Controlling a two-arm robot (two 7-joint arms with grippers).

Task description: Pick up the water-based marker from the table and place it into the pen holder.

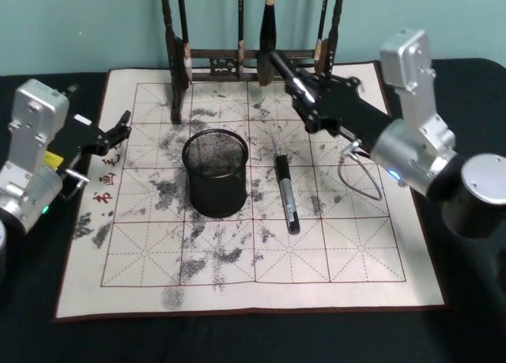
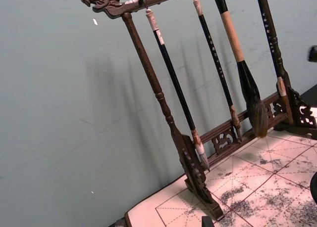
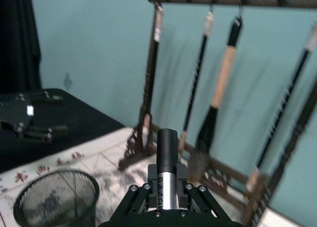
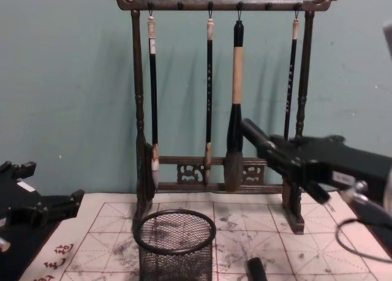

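As right tool (image 3: 166,190) grips, marker (image 3: 166,148) black-capped, silver.

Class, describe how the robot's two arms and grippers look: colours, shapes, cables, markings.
The left arm and right arm have boxy silver housings on rounded grey joints. The left gripper and right gripper are black, with thin angular fingers and visible bolts. A grey cable loops beside the right wrist. A yellow label sits on the left arm.
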